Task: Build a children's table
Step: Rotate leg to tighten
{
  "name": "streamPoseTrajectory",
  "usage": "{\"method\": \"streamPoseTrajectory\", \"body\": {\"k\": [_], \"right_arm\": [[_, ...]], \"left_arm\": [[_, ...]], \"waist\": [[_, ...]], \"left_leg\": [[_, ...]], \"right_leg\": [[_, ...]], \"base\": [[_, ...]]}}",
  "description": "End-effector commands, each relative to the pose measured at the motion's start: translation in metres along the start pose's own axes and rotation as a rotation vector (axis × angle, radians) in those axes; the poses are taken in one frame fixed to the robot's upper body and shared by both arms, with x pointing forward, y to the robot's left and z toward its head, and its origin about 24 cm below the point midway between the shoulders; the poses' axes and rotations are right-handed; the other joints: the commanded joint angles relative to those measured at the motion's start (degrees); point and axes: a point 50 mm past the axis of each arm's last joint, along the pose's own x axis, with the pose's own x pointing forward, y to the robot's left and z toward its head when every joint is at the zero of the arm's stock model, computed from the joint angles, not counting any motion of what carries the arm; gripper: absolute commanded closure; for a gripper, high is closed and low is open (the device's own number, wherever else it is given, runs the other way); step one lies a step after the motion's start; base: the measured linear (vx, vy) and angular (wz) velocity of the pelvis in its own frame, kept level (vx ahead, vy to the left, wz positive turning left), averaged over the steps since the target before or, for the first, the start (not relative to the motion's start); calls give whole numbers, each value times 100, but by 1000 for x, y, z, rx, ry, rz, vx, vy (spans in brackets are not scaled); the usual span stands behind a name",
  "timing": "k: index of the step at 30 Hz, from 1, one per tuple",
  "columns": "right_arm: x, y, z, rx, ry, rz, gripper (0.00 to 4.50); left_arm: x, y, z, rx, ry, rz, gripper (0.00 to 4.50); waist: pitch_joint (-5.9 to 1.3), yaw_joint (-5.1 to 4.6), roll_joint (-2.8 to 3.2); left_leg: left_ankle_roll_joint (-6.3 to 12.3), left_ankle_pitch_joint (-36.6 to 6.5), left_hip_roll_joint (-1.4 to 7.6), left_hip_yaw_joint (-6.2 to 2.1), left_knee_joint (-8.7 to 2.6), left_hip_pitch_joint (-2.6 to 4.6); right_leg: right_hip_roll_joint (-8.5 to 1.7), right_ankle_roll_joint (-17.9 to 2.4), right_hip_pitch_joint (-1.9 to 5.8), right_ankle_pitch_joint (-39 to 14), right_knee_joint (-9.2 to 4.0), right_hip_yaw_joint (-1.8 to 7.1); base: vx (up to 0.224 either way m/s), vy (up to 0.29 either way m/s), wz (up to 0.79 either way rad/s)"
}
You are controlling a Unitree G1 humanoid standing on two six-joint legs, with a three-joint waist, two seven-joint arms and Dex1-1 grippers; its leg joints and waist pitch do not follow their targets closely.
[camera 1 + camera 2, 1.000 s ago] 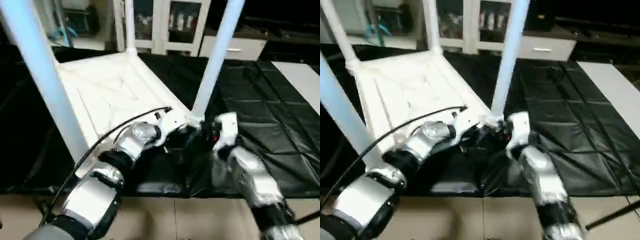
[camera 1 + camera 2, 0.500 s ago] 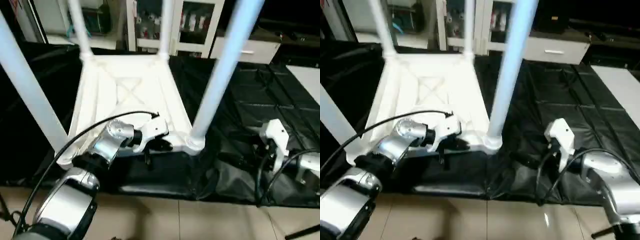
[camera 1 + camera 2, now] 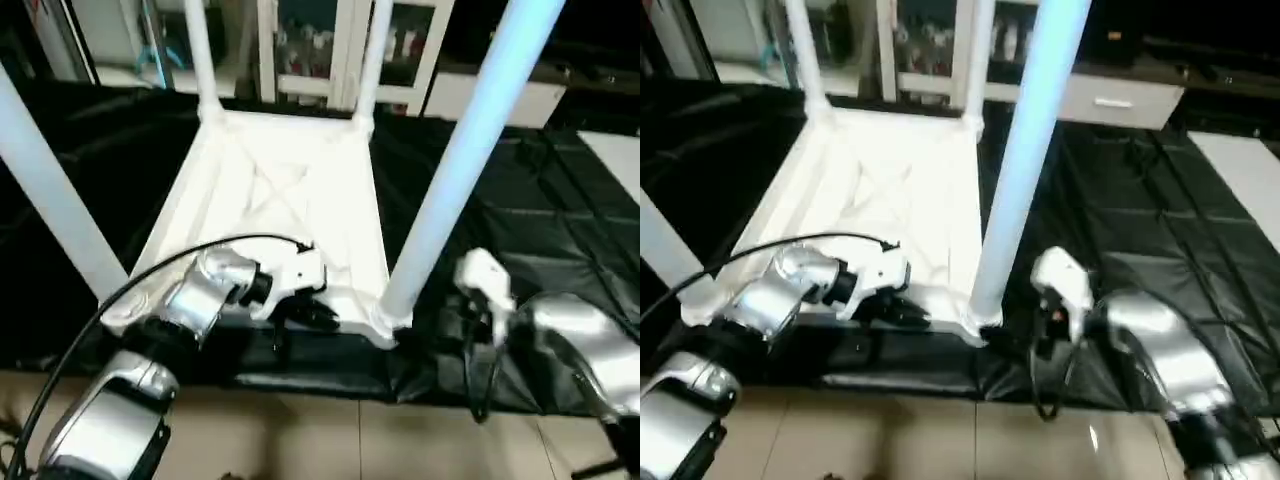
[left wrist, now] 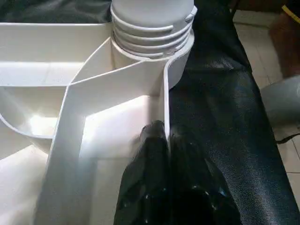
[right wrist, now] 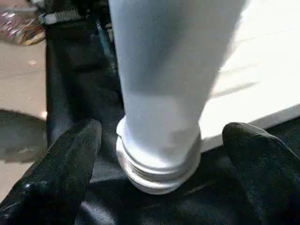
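The white tabletop [image 3: 290, 200] lies upside down on black cloth, X-braced ribs facing up. A tapered white leg stands in each corner socket: two far legs [image 3: 200, 60] [image 3: 372, 60], the near left leg [image 3: 50, 200] and the near right leg [image 3: 450, 170]. My left gripper [image 4: 165, 136] is shut on the tabletop's near rim wall, close to the near right socket [image 4: 178, 65]. My right gripper [image 5: 164, 136] is open, one black finger [image 5: 70, 159] on each side of that leg's threaded base [image 5: 159, 168] with a gap on both sides.
Black cloth [image 3: 540, 210] covers the low platform, ending at a tiled floor [image 3: 330, 440] in front. A white cabinet with glass doors [image 3: 310, 50] and a white drawer unit [image 3: 490, 95] stand behind. A black cable [image 3: 150, 275] loops over my left forearm.
My right gripper, drawn off to the right half a second ago, has come back to the near right leg's base. The left gripper stays on the rim. The camera view has shifted.
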Motion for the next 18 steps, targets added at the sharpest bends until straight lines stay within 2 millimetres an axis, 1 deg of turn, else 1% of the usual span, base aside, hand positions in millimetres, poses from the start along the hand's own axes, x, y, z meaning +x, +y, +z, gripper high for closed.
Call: {"method": "streamPoseTrajectory", "body": {"k": [1,2,3,4,5,7,8,10,12,13,14,18], "right_arm": [[0,-3,-3,-24,34,6,4],[1,-5,-2,-32,42,10,4],[2,-7,-2,-41,50,14,4],[2,-7,-2,-41,50,14,4],[3,-10,-2,-57,65,35,4],[3,-13,-1,-68,75,46,4],[3,-14,-1,-68,75,53,4],[4,-15,-1,-66,71,64,33],[5,-15,-1,-63,65,78,41],[6,-15,-1,-64,59,86,60],[7,-15,-1,-64,55,91,76],[10,-13,-3,-62,48,114,92]], "left_arm": [[8,-6,-2,-8,8,-58,450],[7,-6,-2,-8,11,-56,450],[7,-6,-3,-9,13,-56,450],[7,-6,-3,-9,13,-56,450],[6,-6,-3,-8,16,-53,450],[6,-6,-4,-10,18,-50,450],[6,-6,-4,-12,20,-50,450],[6,-6,-4,-14,23,-50,450],[6,-6,-4,-17,25,-52,450],[6,-6,-4,-20,26,-54,450],[6,-6,-4,-20,27,-54,450],[6,-6,-5,-24,31,-58,450]], "waist": [[-312,-17,-66],[-310,-14,-67],[-318,-14,-86],[-319,-8,-79],[-323,-21,-100],[-311,-26,-85],[-320,-22,-91],[-320,-14,-100],[-328,-8,-98],[-328,-9,-108],[-330,-5,-104],[-328,-3,-93]], "left_leg": [[533,-1003,208,-35,-390,75],[538,-977,208,-32,-386,74],[565,-893,200,-37,-379,63],[577,-892,201,-33,-378,68],[594,-939,198,-32,-367,68],[575,-962,203,-34,-372,64],[577,-972,205,-30,-366,75],[610,-909,206,-30,-358,74],[638,-843,208,-28,-352,79],[662,-813,205,-25,-347,73],[666,-821,206,-24,-348,78],[627,-945,206,-25,-349,77]], "right_leg": [[-149,-1497,265,-786,-239,124],[-152,-1501,264,-763,-236,127],[-153,-1518,283,-700,-216,123],[-157,-1530,280,-696,-222,123],[-155,-1548,281,-763,-218,118],[-154,-1542,278,-838,-226,120],[-157,-1552,277,-831,-223,119],[-150,-1585,281,-731,-206,122],[-145,-1628,284,-610,-191,119],[-142,-1652,290,-544,-181,118],[-142,-1663,289,-539,-181,117],[-140,-1663,289,-648,-191,115]], "base": [[0,0,0],[0,0,0],[0,0,0],[0,0,0],[0,0,0],[0,0,0],[0,0,0],[0,0,0],[0,0,0],[0,0,0],[0,0,0],[0,0,0]]}}
